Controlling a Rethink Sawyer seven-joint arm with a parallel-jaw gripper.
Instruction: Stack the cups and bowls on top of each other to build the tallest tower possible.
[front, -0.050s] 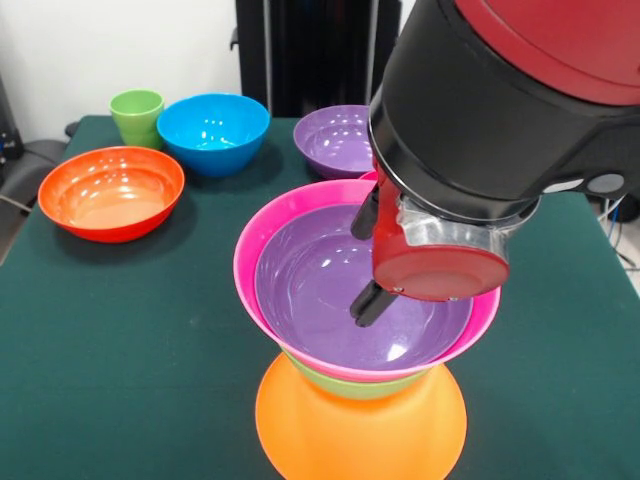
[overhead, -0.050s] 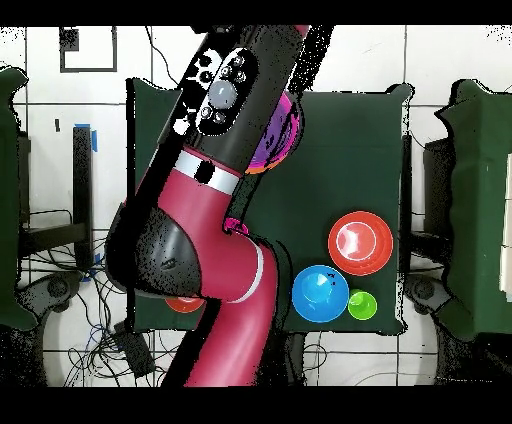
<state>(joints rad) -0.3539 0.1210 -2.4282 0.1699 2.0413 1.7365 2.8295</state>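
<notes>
Claw (front, -0.050s: 366, 262) above purple bowl (front, -0.050s: 330, 295) atop tower (front, -0.050s: 362, 385) at table (front, -0.050s: 120, 340) near edge; fingers' state unclear. Tower: orange base, green, pink, purple. Cup (front, -0.050s: 137, 116), blue bowl (front, -0.050s: 214, 132), red-orange bowl (front, -0.050s: 111, 192) at far-left corner.

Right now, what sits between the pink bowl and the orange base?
A green bowl, only its rim showing under the pink bowl above the orange base; front view.

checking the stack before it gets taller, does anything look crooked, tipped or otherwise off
Nothing stands out. The tower looks level: a glossy purple plastic bowl nests in a pink bowl, over a green bowl, on an upturned orange bowl. The gripper hovers over the purple bowl.
</notes>
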